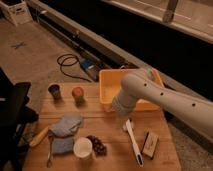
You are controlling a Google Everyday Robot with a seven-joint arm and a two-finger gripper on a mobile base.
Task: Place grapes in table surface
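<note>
As far as can be made out, can place the gripper (120, 107) over the tabletop (162, 160), just in front of the yellow bin (106, 80). Cannot tell its opening, nor any load in it. Can find the grapes (97, 145) lying on the tabletop, touching the white cup (82, 148), well apart from the gripper, down and leftward in view, toward the near edge. No marked long axis to the bunch. Only one arm to reach. Probably calls for a reach that way, keeping off the cup and the white brush (133, 144).
</note>
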